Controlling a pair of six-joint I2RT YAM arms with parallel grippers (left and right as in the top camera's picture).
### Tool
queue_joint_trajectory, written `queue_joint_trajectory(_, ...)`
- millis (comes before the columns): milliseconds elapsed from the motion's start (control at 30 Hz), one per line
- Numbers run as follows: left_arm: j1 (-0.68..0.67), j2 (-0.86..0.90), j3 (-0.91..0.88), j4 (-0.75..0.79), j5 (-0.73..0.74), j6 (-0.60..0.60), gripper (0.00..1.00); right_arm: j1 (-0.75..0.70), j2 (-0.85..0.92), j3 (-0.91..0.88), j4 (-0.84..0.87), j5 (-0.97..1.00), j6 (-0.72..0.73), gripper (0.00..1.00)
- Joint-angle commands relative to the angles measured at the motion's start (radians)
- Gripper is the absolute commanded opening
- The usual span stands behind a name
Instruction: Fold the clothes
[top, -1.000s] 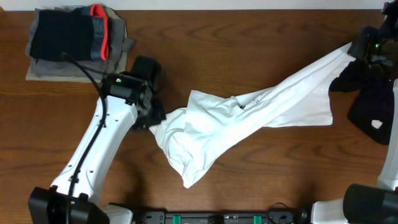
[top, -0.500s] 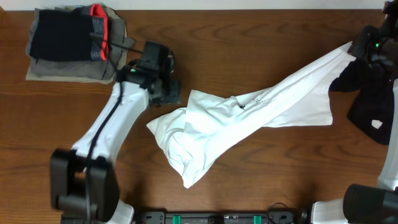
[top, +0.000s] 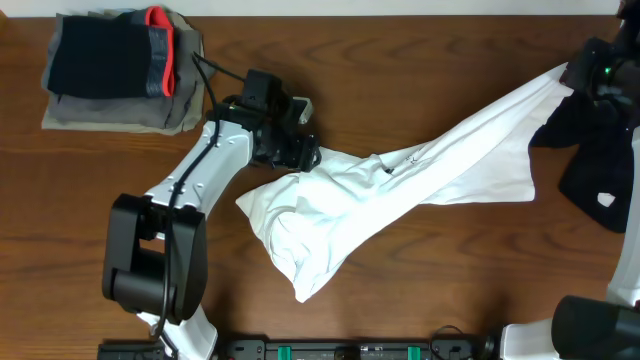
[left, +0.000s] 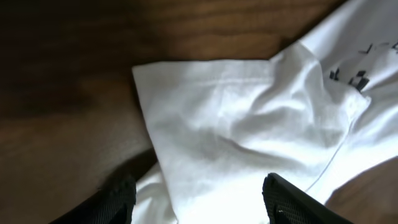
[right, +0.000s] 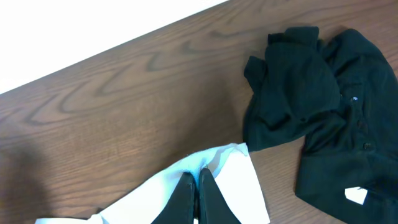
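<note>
A white T-shirt lies stretched across the table from front left to far right, bunched at its left end. My left gripper hovers open over the shirt's upper-left corner. In the left wrist view its fingers stand wide apart above the white T-shirt, with nothing between them. Small dark print shows on the cloth. My right gripper is shut on the shirt's edge at the far right, holding it taut. A black garment with a white patch lies beside it.
A folded pile of grey, black and red-trimmed garments sits at the back left corner. Bare wooden table shows behind the shirt and in front of it. The table's far edge meets a white wall.
My left gripper let go of the shirt's left corner, opened, and swung back and to the right over the shirt's upper-left corner. The right gripper has kept its hold and place.
</note>
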Motion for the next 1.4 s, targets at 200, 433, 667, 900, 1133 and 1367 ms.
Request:
queue_joint_trajectory(200, 0.002, 0.018, 0.001, 0.004, 0.013, 0.025, 0.67, -0.017, -0.010, 0.010, 0.003, 0.014, -0.027, 0.01)
queue_joint_trajectory(433, 0.002, 0.082, 0.001, 0.051, 0.014, 0.025, 0.67, -0.018, -0.010, 0.010, 0.003, 0.016, -0.030, 0.01)
queue_joint_trajectory(667, 0.002, 0.183, 0.001, 0.108, 0.014, 0.025, 0.66, -0.018, -0.010, 0.010, 0.003, 0.022, -0.038, 0.01)
queue_joint_trajectory(900, 0.002, 0.187, 0.001, 0.113, 0.014, 0.011, 0.44, -0.018, -0.010, 0.010, 0.003, 0.022, -0.037, 0.01)
queue_joint_trajectory(1133, 0.003, 0.185, 0.015, 0.112, 0.043, -0.010, 0.06, -0.017, -0.010, 0.010, 0.004, 0.022, -0.037, 0.01)
queue_joint_trajectory(1367, 0.054, 0.124, 0.136, 0.100, 0.031, -0.010, 0.06, -0.018, -0.010, 0.010, 0.003, 0.022, -0.041, 0.01)
